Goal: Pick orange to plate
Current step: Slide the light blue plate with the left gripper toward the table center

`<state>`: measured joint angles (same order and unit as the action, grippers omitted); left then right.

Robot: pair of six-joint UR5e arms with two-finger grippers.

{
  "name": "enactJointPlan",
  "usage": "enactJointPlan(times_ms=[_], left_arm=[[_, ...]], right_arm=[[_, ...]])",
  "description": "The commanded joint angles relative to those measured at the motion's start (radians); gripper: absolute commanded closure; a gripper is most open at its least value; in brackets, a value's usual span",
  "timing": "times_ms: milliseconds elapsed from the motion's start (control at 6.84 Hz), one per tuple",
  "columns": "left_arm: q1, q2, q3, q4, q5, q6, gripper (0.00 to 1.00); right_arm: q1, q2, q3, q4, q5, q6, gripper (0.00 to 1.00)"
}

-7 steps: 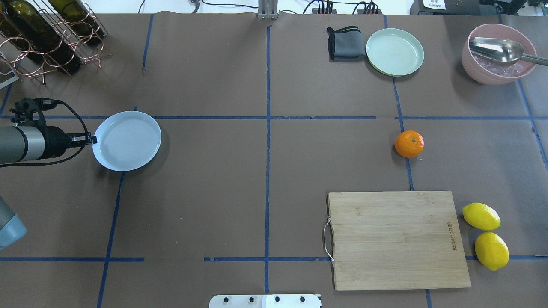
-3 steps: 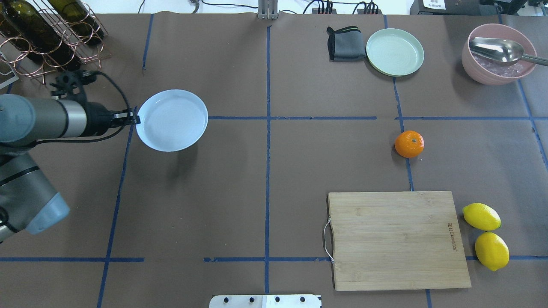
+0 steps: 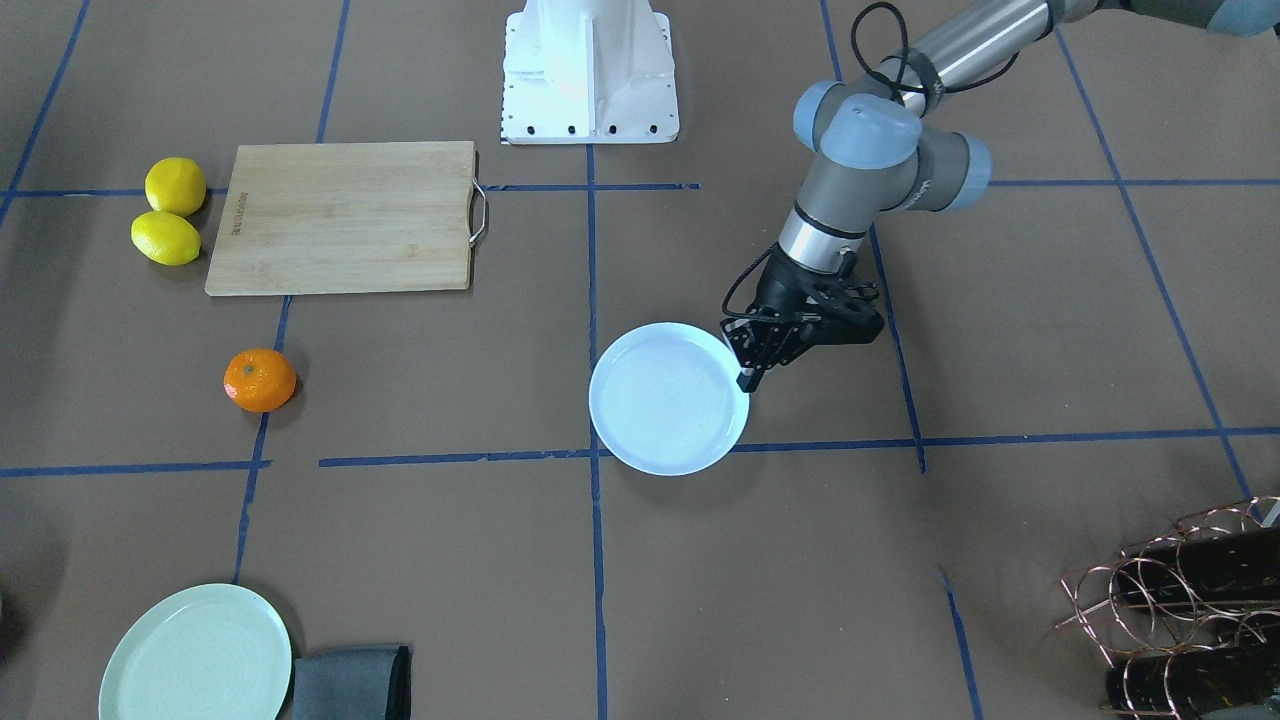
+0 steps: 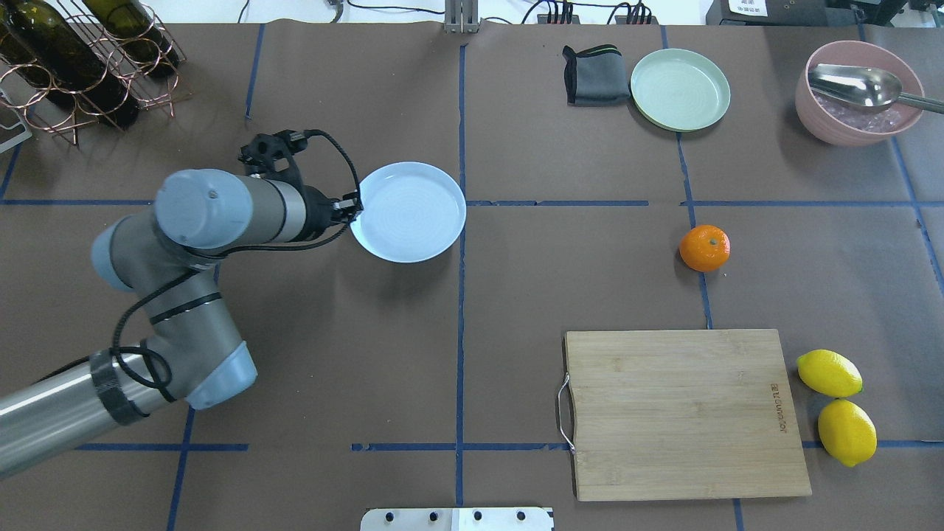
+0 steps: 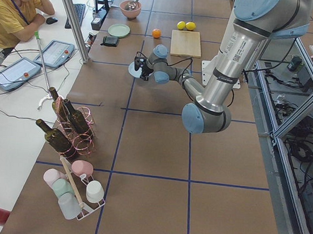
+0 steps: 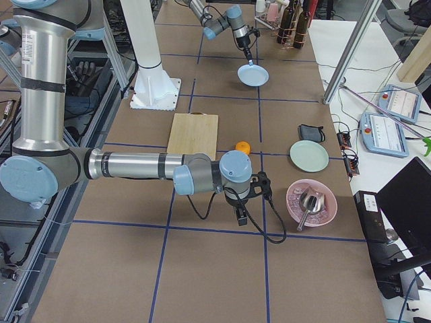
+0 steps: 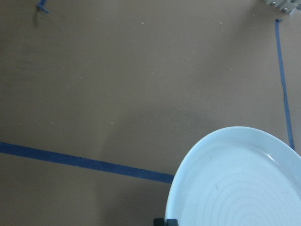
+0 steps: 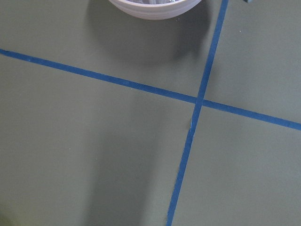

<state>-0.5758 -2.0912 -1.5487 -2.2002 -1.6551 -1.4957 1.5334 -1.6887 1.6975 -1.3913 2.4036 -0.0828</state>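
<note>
The left arm [image 4: 221, 214] has swung far out across the table [image 4: 332, 332], its fingers [image 4: 352, 209] carrying the round pale bluish-white plate [image 4: 409, 214] by its rim rightward, up to the central blue tape line [image 4: 460, 310].

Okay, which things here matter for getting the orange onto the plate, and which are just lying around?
For the job: small round bright-orange orange; round pale bluish-white plate, gripped at its rim by the left gripper.
Lying about: pale mint-green plate; folded grey cloth; pink bowl; metal scoop; bamboo cutting board; two yellow lemons; copper wine-bottle rack.
</note>
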Motion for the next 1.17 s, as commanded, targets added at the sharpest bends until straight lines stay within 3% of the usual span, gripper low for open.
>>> enactJointPlan(times_ms=[0, 146, 292, 438, 585, 731, 1023], left_arm=[[0.051, -0.067, 0.044, 0.008, 0.038, -0.044, 1.00], [0.056, -0.067, 0.045, 0.005, 0.043, -0.043, 1.00], [0.065, -0.066, 0.044, 0.004, 0.044, -0.035, 0.53], [0.071, -0.063, 0.041, 0.008, 0.044, -0.029, 0.01], [0.063, -0.050, 0.018, 0.014, 0.034, 0.029, 0.00], [0.042, -0.031, -0.063, 0.115, 0.023, 0.183, 0.00], [-0.115, 0.096, -0.280, 0.328, -0.182, 0.488, 0.00]], right_arm=[[0.001, 0.000, 0.001, 0.000, 0.002, 0.000, 0.00], [0.001, 0.000, 0.001, 0.000, 0.000, 0.000, 0.00], [0.001, 0.000, 0.001, 0.000, 0.000, 0.000, 0.00], [0.001, 0.001, 0.004, 0.000, 0.000, 0.000, 0.00], [0.001, 0.000, 0.007, 0.000, 0.000, 0.000, 0.00], [0.001, 0.000, 0.005, 0.000, -0.001, -0.002, 0.00], [0.001, 0.001, 0.007, 0.000, -0.001, 0.000, 0.00]])
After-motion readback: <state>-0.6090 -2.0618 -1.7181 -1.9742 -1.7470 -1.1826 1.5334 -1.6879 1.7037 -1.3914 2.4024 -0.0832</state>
